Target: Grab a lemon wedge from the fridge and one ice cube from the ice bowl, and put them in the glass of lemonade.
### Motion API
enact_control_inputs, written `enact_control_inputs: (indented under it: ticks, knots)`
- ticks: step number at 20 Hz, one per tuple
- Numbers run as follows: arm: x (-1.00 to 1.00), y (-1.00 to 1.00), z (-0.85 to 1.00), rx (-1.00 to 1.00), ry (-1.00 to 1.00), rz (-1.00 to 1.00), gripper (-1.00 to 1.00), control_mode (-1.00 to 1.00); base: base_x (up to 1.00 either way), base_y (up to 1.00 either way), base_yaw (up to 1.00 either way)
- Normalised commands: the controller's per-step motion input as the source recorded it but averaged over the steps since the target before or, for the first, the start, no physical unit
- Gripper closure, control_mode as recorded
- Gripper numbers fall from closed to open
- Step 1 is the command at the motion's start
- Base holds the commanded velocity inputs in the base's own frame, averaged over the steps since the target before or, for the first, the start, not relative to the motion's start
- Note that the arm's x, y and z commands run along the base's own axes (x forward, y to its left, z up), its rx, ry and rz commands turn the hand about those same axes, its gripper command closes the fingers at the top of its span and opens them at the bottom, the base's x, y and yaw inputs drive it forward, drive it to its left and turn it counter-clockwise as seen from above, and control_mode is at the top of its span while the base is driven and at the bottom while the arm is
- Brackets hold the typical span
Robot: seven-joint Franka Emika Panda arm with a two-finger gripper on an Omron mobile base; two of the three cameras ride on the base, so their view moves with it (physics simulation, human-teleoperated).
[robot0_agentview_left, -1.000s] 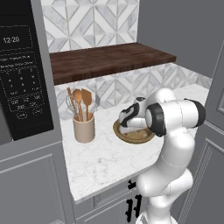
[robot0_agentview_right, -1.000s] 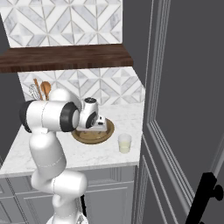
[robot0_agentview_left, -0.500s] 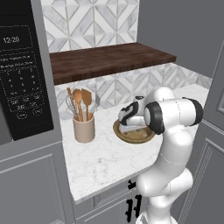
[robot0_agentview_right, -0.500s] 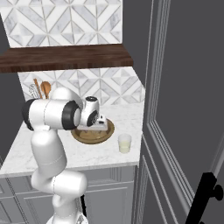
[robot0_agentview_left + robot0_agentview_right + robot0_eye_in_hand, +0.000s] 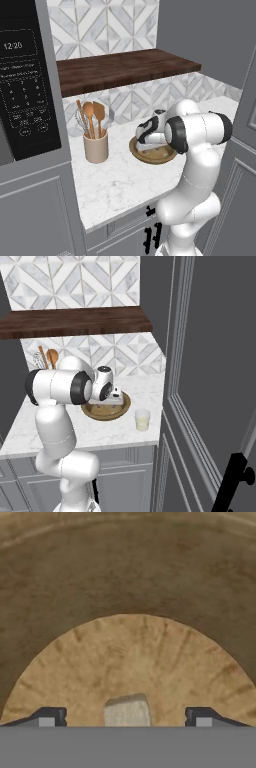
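The tan, wood-like ice bowl (image 5: 150, 159) (image 5: 107, 413) sits on the marble counter in front of the arm. My gripper (image 5: 146, 142) (image 5: 114, 400) points down into it. In the hand view the bowl's wall (image 5: 125, 572) curves around a pale ice cube (image 5: 127, 709) lying on the bowl's floor. The cube lies midway between the wide-apart tips of my open gripper (image 5: 125, 717), touching neither. The glass of lemonade (image 5: 142, 419) stands on the counter just right of the bowl. The fridge door (image 5: 210, 356) rises at the right. The lemon wedge is out of view.
A beige crock of wooden utensils (image 5: 96, 147) stands left of the bowl. A black microwave (image 5: 25, 75) fills the far left. A dark wooden shelf (image 5: 125, 67) overhangs the counter's back. The glass stands close to the counter's front edge.
The hand has risen slightly over the bowl, and the fingers have drawn in a touch. Bowl, glass and crock have not moved.
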Motion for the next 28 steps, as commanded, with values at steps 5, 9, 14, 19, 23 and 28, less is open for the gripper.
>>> enact_control_inputs:
  ticks: [5,9,14,19,23,28]
  knots:
    - [0.00,0.00,0.00,0.00,0.00,0.00,1.00,-1.00,0.00,0.00,0.00]
    - [0.00,0.00,0.00,0.00,0.00,0.00,1.00,-1.00,0.00,0.00,0.00]
    - [-0.03,0.00,0.01,-0.01,0.00,0.00,1.00,-1.00,0.00,0.00,0.00]
    - [-0.51,0.08,0.68,-0.02,-0.11,0.00,1.00,-1.00,0.00,0.00,0.00]
    - [-0.39,0.13,0.93,0.00,-0.17,0.01,1.00,-1.00,0.00,0.00,0.00]
    - [-0.26,0.01,0.54,0.04,-0.16,0.02,1.00,-1.00,0.00,0.00,0.00]
